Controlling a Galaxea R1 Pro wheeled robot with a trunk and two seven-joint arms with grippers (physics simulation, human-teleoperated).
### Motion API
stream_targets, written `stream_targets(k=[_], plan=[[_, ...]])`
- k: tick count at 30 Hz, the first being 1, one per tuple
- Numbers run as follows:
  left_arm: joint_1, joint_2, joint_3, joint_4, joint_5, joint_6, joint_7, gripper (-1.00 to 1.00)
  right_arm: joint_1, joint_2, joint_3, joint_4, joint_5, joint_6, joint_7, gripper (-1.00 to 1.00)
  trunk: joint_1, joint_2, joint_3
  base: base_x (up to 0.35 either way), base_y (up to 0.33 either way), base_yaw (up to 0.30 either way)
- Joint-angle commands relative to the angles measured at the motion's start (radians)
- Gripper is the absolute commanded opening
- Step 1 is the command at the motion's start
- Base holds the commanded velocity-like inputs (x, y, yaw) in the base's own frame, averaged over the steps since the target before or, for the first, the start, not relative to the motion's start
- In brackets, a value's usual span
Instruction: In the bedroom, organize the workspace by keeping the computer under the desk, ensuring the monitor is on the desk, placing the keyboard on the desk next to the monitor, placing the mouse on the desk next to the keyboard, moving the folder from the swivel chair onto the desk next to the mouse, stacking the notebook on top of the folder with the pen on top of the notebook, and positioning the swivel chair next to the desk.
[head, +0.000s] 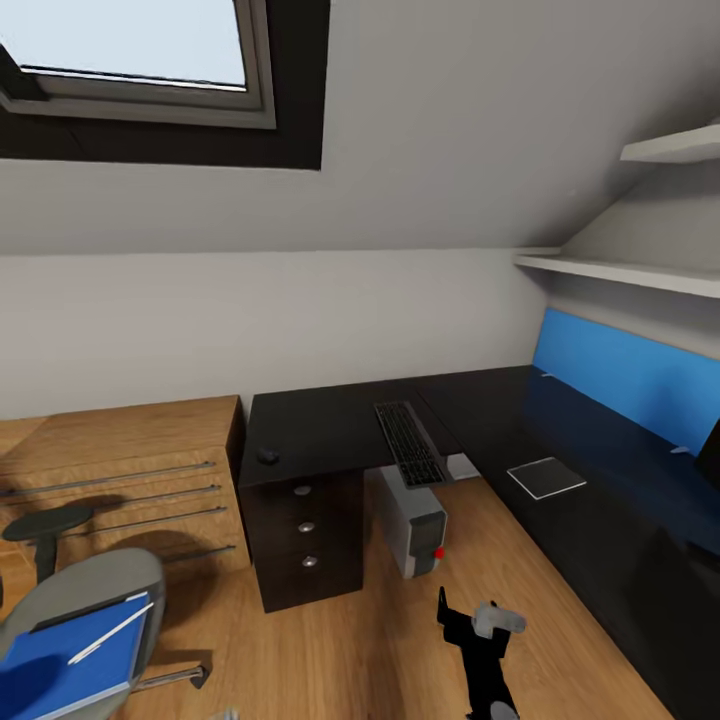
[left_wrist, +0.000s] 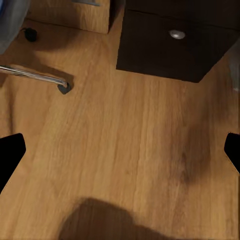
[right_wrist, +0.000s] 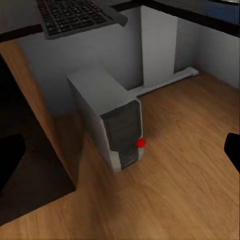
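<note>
Nearest, the right gripper (head: 480, 622) hangs over the wood floor (head: 400, 640), fingers apart and holding nothing; the left gripper's (left_wrist: 120, 155) fingers also stand wide. Near left, the swivel chair (head: 95, 600) carries the folder (head: 60, 665). Farther off, the computer (head: 412, 520) stands under the desk (head: 320, 430), with the keyboard (head: 408, 442) and the mouse (head: 267, 456) on top.

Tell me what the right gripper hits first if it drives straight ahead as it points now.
Probably the computer standing on the wooden floor under the desk; it sits near the middle of the right wrist view, though depth is unclear.
</note>
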Motion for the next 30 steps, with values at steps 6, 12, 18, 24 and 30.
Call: stream_targets(k=[6,12,18,24,30], plan=[[-0.144,-0.003,0.078,-0.033,0.019,0.241,0.006,1.00,-0.001,-0.044,-0.034,-0.332,-0.019,0.350,-0.042,1.00,-0.023,0.041,0.018,0.000,0.000,0.000],[-0.268,-0.052,0.144,-0.047,0.067,0.387,0.002,1.00,-0.003,-0.047,-0.111,-0.771,-0.022,0.854,-0.121,1.00,-0.046,0.083,0.037,0.000,0.000,0.000],[-0.304,-0.069,0.202,-0.049,0.072,0.419,0.002,1.00,-0.101,-0.050,-0.245,-0.896,-0.025,1.030,-0.174,1.00,-0.069,0.125,0.055,0.000,0.000,0.000],[-0.306,-0.066,0.213,-0.053,0.072,0.419,0.000,1.00,-0.146,-0.061,-0.393,-0.881,-0.035,1.087,-0.170,1.00,-0.073,0.132,0.059,0.000,0.000,0.000],[-0.307,-0.066,0.215,-0.049,0.073,0.415,0.001,1.00,-0.151,-0.068,-0.427,-0.846,-0.047,1.105,-0.170,1.00,-0.073,0.132,0.059,0.049,0.000,0.000]])
